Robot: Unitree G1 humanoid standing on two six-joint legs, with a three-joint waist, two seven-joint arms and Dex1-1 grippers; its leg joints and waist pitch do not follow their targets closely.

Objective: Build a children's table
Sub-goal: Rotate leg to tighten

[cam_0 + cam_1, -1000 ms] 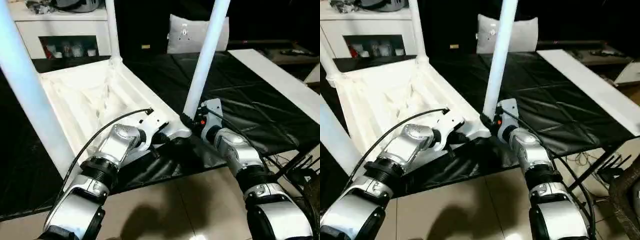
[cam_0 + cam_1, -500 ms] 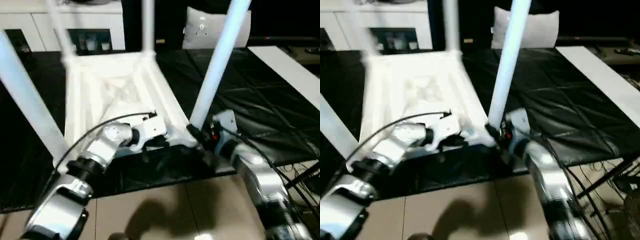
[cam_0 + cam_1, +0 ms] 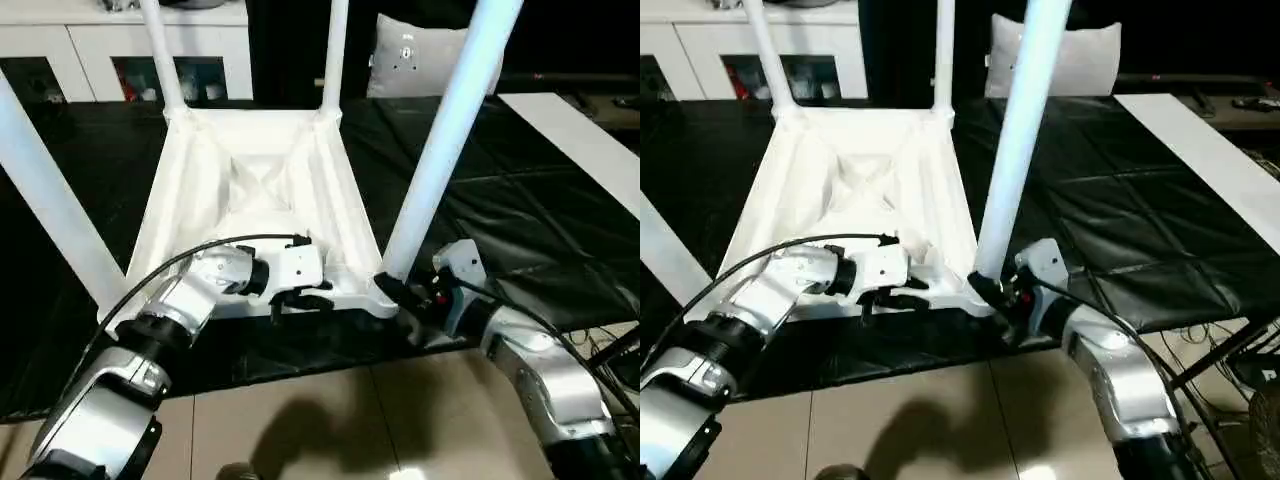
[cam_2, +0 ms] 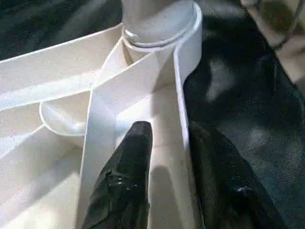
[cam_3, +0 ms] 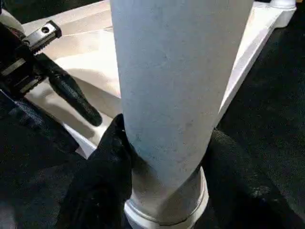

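Observation:
The children's table lies upside down on the black mat, its ribbed white tabletop (image 3: 250, 190) facing up with four white legs standing in the corner sockets. My right gripper (image 5: 164, 131) is shut on the near right leg (image 3: 440, 150) just above its socket, one black finger on each side. My left gripper (image 4: 172, 129) stands open across the tabletop's near rim (image 4: 183, 119). One of its fingers (image 4: 136, 143) is inside the rim and the other is outside over the mat. In the left eye view the left gripper (image 3: 300, 297) sits a little left of that corner.
A white cabinet with glass doors (image 3: 60, 50) stands at the back, with a white cushion (image 3: 410, 60) to its right. A long white board (image 3: 580, 140) lies on the black mat (image 3: 520, 220) at the right. Tiled floor (image 3: 330, 420) begins just below the mat's near edge.
My left gripper's fingers have parted around the near rim. The whole view has swung, and the tabletop now lies squarer to me. The right gripper keeps its hold on the leg.

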